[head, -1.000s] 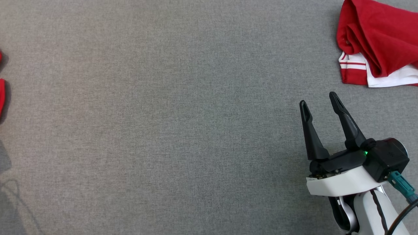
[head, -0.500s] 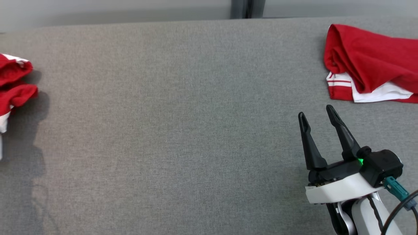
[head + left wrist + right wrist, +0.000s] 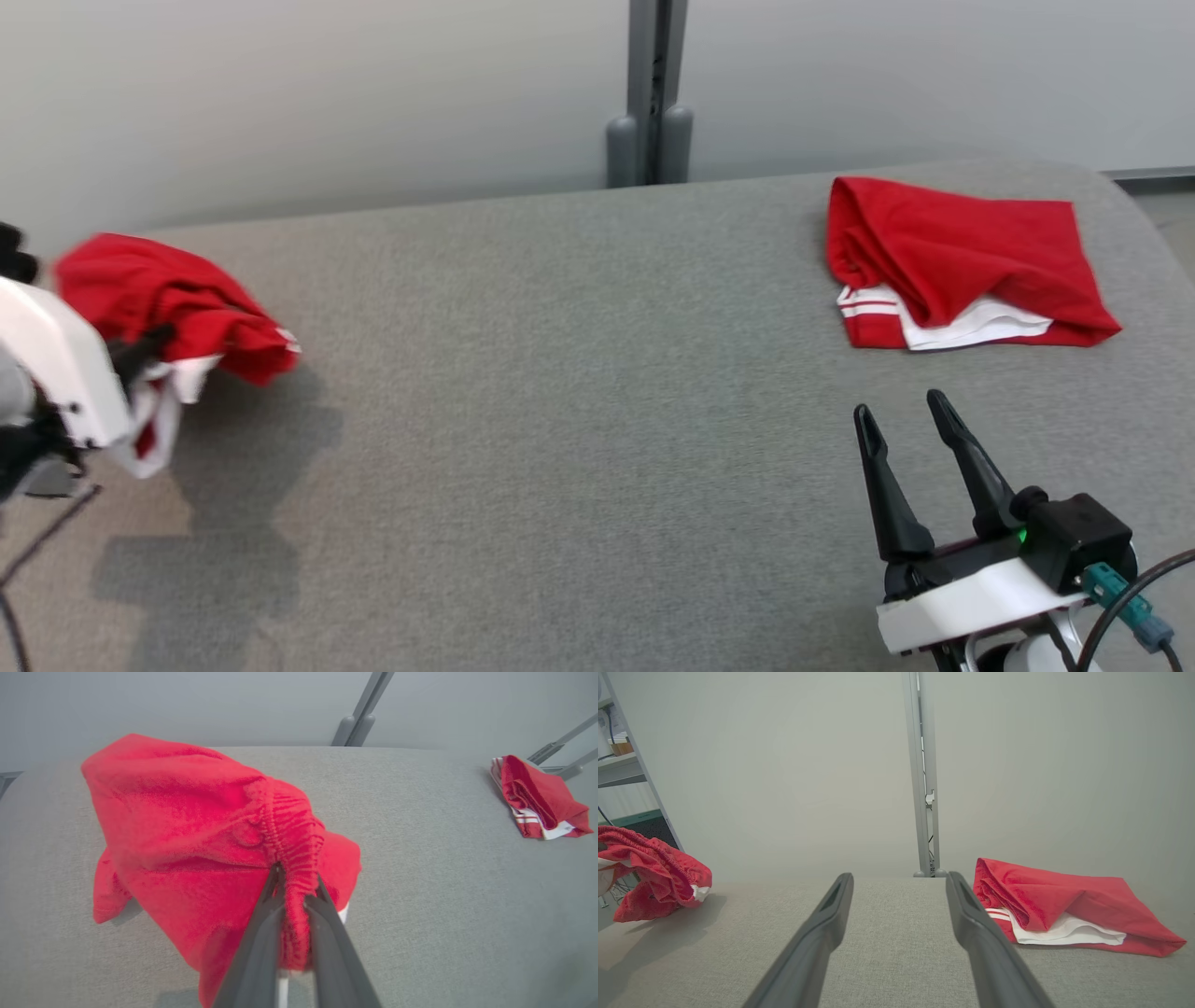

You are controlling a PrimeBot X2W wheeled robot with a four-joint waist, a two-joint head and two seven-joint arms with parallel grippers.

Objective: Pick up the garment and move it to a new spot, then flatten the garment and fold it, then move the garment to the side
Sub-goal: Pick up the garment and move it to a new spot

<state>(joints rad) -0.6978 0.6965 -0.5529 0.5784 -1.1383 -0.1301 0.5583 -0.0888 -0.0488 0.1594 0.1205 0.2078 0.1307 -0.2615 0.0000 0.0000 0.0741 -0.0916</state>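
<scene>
- Two red garments with white trim are in sight: one bunched garment (image 3: 187, 826) and one folded garment (image 3: 971, 252).
- There are two tools, the left tool (image 3: 297, 875) and the right tool (image 3: 897, 404), and one grey cloth-covered bench (image 3: 560, 392).
- The left tool is narrowed to a pinch on the garment's gathered elastic waistband. The band runs up between its two fingers, and the rest of the cloth spills to the left of them and below.
- That garment hangs over the left end of the bench and throws a shadow on it. Whether its lowest fold touches the surface cannot be told.
- The right tool stands wide, with nothing between its fingers, over the near right part of the bench.
- The folded garment lies flat toward the far right of the bench, beyond the right tool's fingertips and apart from them.
- The two garments are well apart, with bare bench between them.
- One grey upright post (image 3: 651, 93) stands behind the bench's far edge.
</scene>
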